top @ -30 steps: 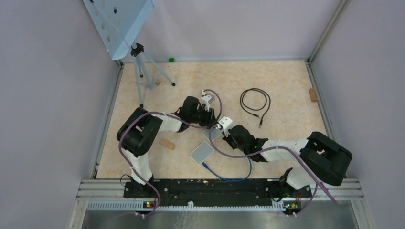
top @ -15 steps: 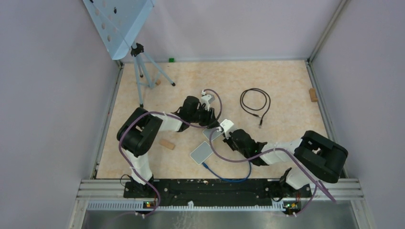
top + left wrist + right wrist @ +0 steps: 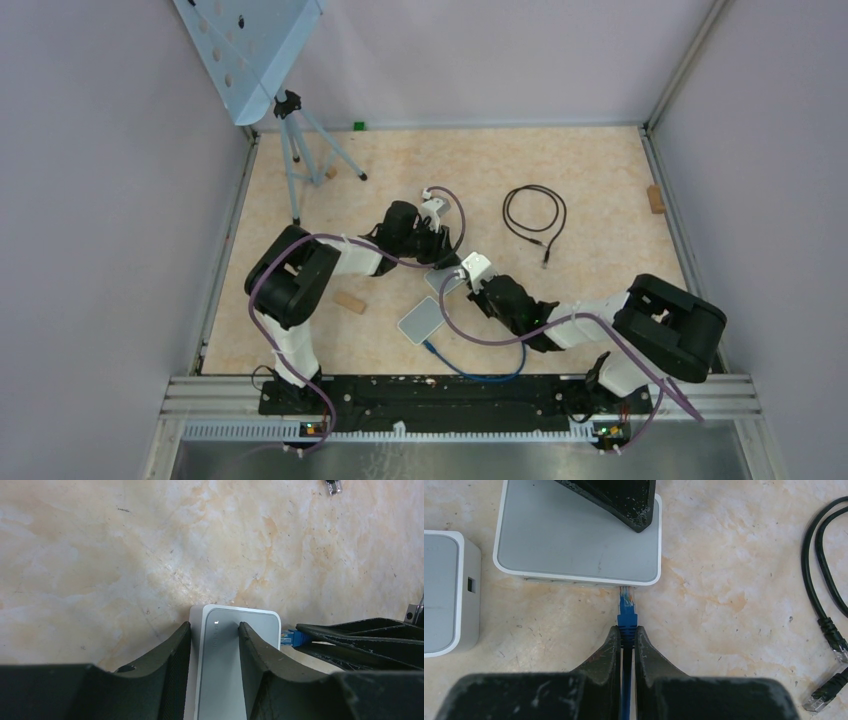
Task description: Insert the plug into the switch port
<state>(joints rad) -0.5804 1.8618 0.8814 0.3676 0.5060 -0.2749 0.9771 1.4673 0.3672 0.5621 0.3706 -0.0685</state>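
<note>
The white switch [image 3: 579,532] lies flat on the table. My left gripper [image 3: 214,626] has its jaws apart: one finger [image 3: 170,665] against the switch's side, the other [image 3: 260,670] resting on its top [image 3: 225,680]. My right gripper [image 3: 626,629] is shut on the blue plug [image 3: 627,611], just behind its clear tip. The tip touches the switch's near side wall; I cannot tell whether it is inside a port. The plug [image 3: 292,637] also shows in the left wrist view beside the switch. In the top view both grippers meet at the switch [image 3: 447,279].
A second white box [image 3: 446,592] lies just left of the switch, also seen from above [image 3: 424,320]. The blue cable [image 3: 480,375] loops toward the near edge. A coiled black cable [image 3: 535,213] lies to the right. A tripod [image 3: 300,150] and small wooden blocks [image 3: 349,301] stand further off.
My right arm has shifted slightly, but its fingertips have stayed about where they were. The left arm and the switch have not visibly moved.
</note>
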